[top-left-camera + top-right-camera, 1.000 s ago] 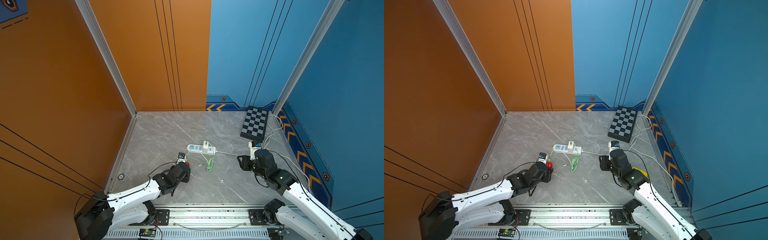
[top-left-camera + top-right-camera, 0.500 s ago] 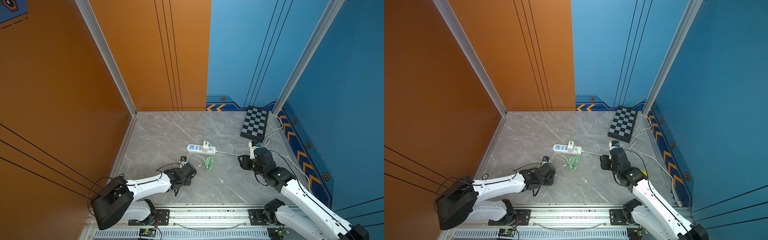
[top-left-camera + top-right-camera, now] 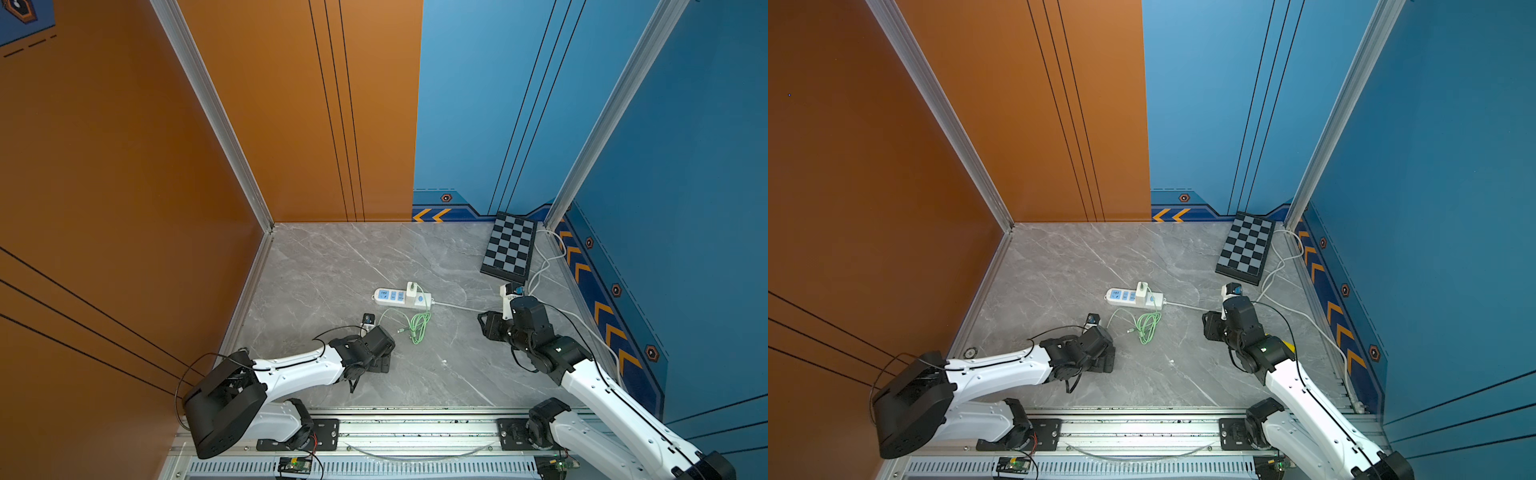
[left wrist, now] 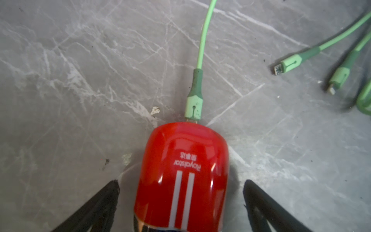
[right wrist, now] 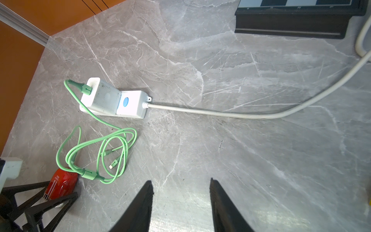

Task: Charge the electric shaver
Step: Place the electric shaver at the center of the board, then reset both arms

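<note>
Left gripper (image 4: pixel 180 183) is spread wide, black fingers (image 4: pixel 96 206) either side of the electric shaver (image 4: pixel 184 160) with a strip of grey showing on both flanks, so nothing is clamped. One shaver, glossy red with two white stripes, lies flat on the marble table (image 4: pixel 80 70). Its body runs out from between the fingertips and its rounded end points away from the wrist. Into that end goes a green plug (image 4: pixel 193 106) (a sliver of metal shows at the joint). That's one connector in, and two more lie loose nearby touching nothing: a flat-tipped connector (image 4: pixel 287 64) and a thinner connector (image 4: pixel 339 78).

Moving outward, one green cable (image 5: pixel 100 140) loops loosely between the shaver and the power strip (image 5: pixel 132 104). Its far plug sits in the single white charger block (image 5: pixel 102 96), which stands in that one strip. A white cord (image 5: pixel 241 115) leaves the strip's end and curves off across the table.

Over to the right gripper (image 5: pixel 180 180): well apart from the shaver, fingers parted, nothing between them, bare marble below. In both top views the left gripper's wrist covers the shaver. One checkerboard (image 3: pixel 510 248) sits at the far corner by the blue wall.
</note>
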You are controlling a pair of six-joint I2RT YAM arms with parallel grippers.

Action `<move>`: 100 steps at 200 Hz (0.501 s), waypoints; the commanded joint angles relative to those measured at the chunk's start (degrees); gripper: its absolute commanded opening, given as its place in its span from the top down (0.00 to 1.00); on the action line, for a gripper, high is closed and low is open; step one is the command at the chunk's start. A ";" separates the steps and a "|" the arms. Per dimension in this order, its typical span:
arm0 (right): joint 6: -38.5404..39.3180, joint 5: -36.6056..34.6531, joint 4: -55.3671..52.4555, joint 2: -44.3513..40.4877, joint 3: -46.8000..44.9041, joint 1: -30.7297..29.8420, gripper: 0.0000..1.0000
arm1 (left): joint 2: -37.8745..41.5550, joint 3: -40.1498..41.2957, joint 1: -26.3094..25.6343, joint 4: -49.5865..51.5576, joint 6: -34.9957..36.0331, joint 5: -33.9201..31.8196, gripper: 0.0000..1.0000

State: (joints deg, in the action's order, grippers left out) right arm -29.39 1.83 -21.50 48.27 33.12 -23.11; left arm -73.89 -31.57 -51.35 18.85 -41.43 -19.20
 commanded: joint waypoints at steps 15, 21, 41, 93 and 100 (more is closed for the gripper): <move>1.51 -0.44 -2.07 -0.55 0.84 1.63 0.51 | 7.02 -3.41 -0.44 6.20 2.07 -4.06 0.02; 1.74 -1.67 -2.38 -0.61 1.20 1.96 0.51 | 8.92 -4.58 -0.31 7.51 2.97 -5.57 0.02; 3.96 -10.74 -2.31 -1.56 1.10 2.63 0.50 | 17.22 -6.92 0.03 9.69 8.79 -13.95 0.02; 15.53 -34.83 17.39 -2.96 -7.76 5.44 0.44 | 31.48 6.34 13.72 -17.00 28.78 -34.47 0.02; 16.64 -35.08 21.42 -2.92 -9.70 5.99 0.42 | 31.53 9.67 15.97 -23.55 30.58 -33.77 0.02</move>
State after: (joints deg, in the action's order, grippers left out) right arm -20.01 -21.65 -13.63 45.41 29.12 -18.83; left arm -42.98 -31.53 -40.86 12.82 -22.13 -44.62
